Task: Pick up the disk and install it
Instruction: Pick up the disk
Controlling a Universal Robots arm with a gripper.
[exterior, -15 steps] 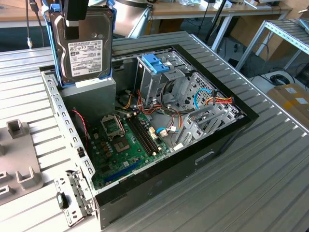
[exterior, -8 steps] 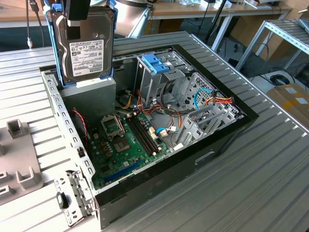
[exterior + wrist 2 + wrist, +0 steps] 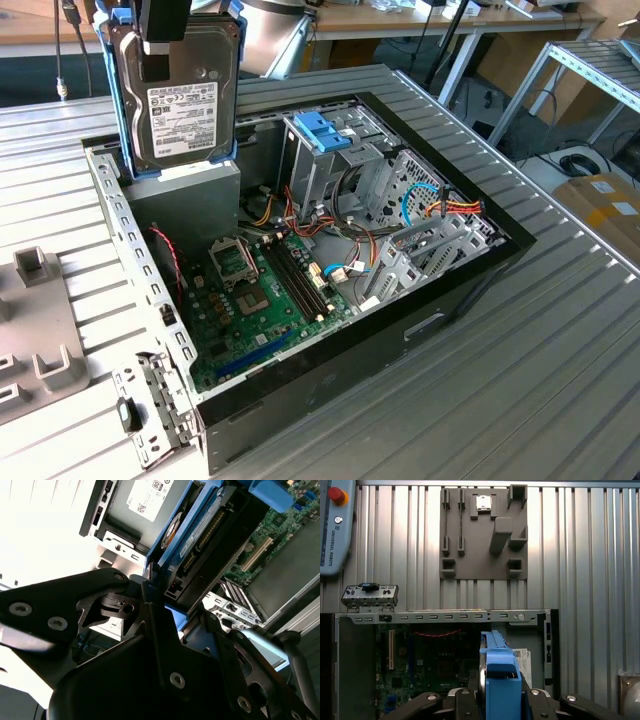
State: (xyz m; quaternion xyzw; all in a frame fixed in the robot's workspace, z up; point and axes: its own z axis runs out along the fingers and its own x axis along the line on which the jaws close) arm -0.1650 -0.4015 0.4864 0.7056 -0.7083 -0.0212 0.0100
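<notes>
Presently: disk (image 3: 182, 95) held upright over the open case (image 3: 350, 372).
Beyond the motherboard (image 3: 250, 300), at the exterior view's far left, the gripper (image 3: 155, 55) clamps the disk's top end. Likely stiff, heavyish, shock-sensitive; best held by its blue frame (image 3: 122, 100).

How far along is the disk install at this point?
Pickup looks done: the end effector is shut on the disk, holding it upright above the open computer case. Installation is left: the disk is not yet in any bay.
</notes>
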